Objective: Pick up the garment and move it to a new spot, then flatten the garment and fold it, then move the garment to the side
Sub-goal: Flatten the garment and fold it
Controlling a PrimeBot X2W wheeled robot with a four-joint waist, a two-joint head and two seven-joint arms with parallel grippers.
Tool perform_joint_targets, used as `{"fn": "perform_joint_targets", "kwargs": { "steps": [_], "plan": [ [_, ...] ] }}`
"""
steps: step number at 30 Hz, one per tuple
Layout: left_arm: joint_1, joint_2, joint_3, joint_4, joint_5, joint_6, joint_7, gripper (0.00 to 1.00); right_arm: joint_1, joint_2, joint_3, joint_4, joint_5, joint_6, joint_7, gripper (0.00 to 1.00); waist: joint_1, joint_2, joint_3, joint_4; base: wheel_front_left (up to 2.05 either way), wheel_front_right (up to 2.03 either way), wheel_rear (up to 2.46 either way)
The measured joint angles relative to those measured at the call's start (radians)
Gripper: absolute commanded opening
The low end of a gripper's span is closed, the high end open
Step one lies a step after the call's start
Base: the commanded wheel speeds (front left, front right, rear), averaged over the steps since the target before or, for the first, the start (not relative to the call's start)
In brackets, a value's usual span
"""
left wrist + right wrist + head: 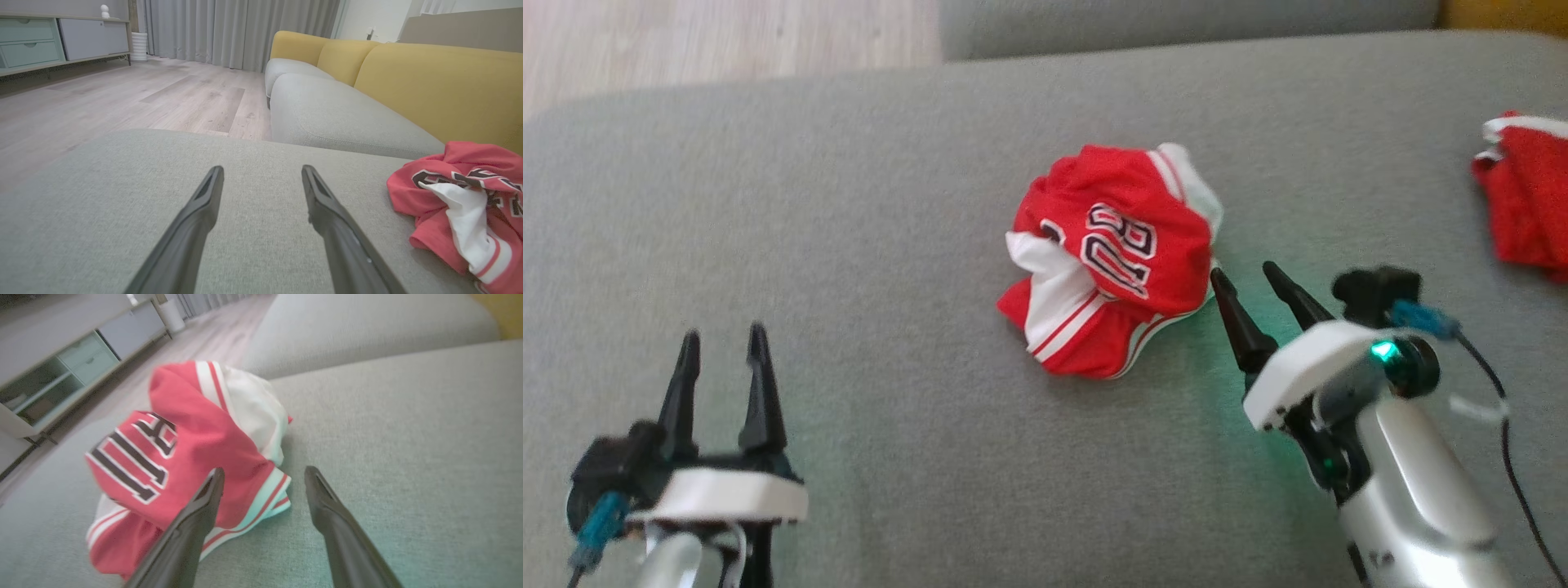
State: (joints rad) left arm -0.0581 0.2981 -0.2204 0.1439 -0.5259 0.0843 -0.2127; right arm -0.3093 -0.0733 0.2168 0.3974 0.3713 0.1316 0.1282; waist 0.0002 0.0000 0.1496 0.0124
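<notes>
Reaching for the garment seems to be the step in hand. Where does it lie? (first speaker)

Second speaker: The garment [1115, 261], red and white with dark lettering, sits crumpled in a mound near the middle of a grey sofa cushion [890, 204]. The right gripper [1243, 271] is just beside its right edge, fingers spread and holding nothing. One fingertip looks to be at the hem, though I cannot tell if it touches. The left gripper [725, 332] hovers well apart at the lower left, fingers also spread and empty.

First speaker: How should the pick-up go?

Second speaker: My judgement is to slide one finger under the striped hem and close on a thick fold rather than one thin layer. Then lift straight up so the cloth does not drag. The heap is soft and will likely sag and unfurl.

First speaker: Anything around it, or in the way?

Second speaker: A second red cloth [1527, 196] lies well apart at the cushion's right edge, so the new spot is best chosen away from it. A dark cable [1503, 441] trails off the right wrist. Beyond the cushion are a wood floor [122, 94], a yellow backrest [429, 81] and a pale cabinet [41, 45]. Nothing lies between the fingers and the garment.
</notes>
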Motion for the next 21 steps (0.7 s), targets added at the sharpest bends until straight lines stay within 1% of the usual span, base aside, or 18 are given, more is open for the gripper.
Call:
{"fn": "perform_joint_targets", "kwargs": {
  "steps": [4, 7, 8, 9, 10, 12, 15, 18, 21],
  "plan": [
    [-0.048, -0.003, -0.008, -0.002, 0.008, -0.007, -0.001, 1.00, -0.095, 0.002, 0.009, 0.155, 0.018, 0.000, 0.052, 1.00, 0.0001, 0.0000, 0.047, 0.031, 0.00, 0.00, 0.00],
    [-0.067, -0.005, -0.013, 0.004, 0.008, -0.016, -0.006, 1.00, -0.148, 0.003, 0.045, 0.239, 0.040, 0.000, 0.066, 1.00, 0.0001, 0.0000, 0.072, 0.056, 0.00, 0.00, 0.00],
    [-0.072, -0.006, -0.016, 0.009, 0.008, -0.021, -0.009, 1.00, -0.162, 0.002, 0.067, 0.257, 0.060, 0.000, 0.067, 0.93, 0.0001, 0.0000, 0.078, 0.064, 0.00, 0.00, 0.00],
    [-0.078, -0.007, -0.019, 0.017, 0.008, -0.024, -0.009, 1.00, -0.176, 0.002, 0.087, 0.264, 0.084, 0.000, 0.065, 0.29, 0.0001, 0.0000, 0.083, 0.072, 0.00, 0.00, 0.00],
    [-0.083, -0.011, -0.021, 0.022, 0.008, -0.024, -0.010, 1.00, -0.188, 0.002, 0.108, 0.267, 0.106, 0.000, 0.060, 0.00, 0.0001, 0.0000, 0.085, 0.079, 0.00, 0.00, 0.00],
    [-0.088, -0.016, -0.023, 0.034, 0.008, -0.025, -0.011, 1.00, -0.204, 0.003, 0.150, 0.277, 0.133, 0.000, 0.050, 0.00, 0.0002, 0.0000, 0.083, 0.087, 0.00, 0.00, 0.00],
    [-0.088, -0.021, -0.027, 0.051, 0.008, -0.032, -0.018, 1.00, -0.204, 0.007, 0.169, 0.273, 0.141, 0.000, -0.017, 0.00, -0.0002, 0.0000, 0.062, 0.087, 0.00, 0.00, 0.00],
    [-0.086, -0.023, -0.028, 0.059, 0.008, -0.032, -0.019, 1.00, -0.202, -0.005, 0.171, 0.214, 0.138, 0.000, -0.077, 0.00, -0.0002, 0.0000, 0.032, 0.082, 0.00, 0.00, 0.00],
    [-0.074, -0.022, -0.027, 0.064, 0.007, -0.032, -0.026, 1.00, -0.202, -0.027, 0.179, 0.109, 0.129, 0.000, -0.095, 0.00, -0.0003, 0.0000, -0.001, 0.073, 0.00, 0.00, 0.00]
  ]
}}
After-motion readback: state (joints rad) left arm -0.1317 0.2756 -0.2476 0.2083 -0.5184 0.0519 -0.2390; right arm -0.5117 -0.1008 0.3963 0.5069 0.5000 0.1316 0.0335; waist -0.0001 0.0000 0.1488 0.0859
